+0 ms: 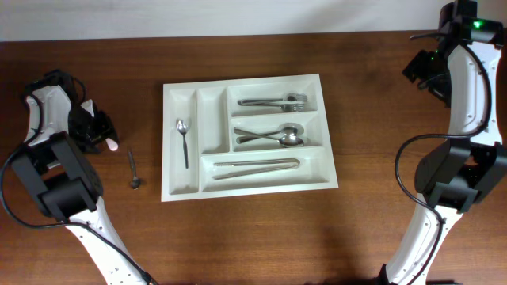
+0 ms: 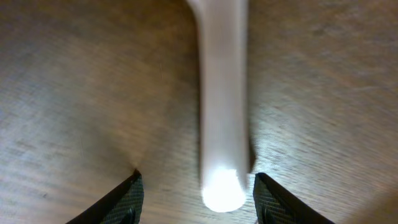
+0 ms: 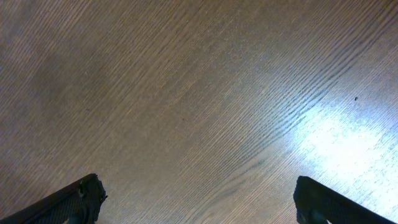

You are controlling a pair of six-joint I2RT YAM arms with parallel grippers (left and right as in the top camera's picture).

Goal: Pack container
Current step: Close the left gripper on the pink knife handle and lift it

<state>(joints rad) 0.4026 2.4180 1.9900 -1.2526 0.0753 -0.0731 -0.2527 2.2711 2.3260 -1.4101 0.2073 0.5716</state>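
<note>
Container sits centred on the surface, long axis left–right in overhead view, narrow slots at its left end. Left claw spread astride a pale handle. Right claw spread wide above the wood.

The brown wood-grained desk filled the frame, with a bright glare patch toward its right side. The right hand hung above it, its two dark fingertips spread wide, wood showing between them.
</note>
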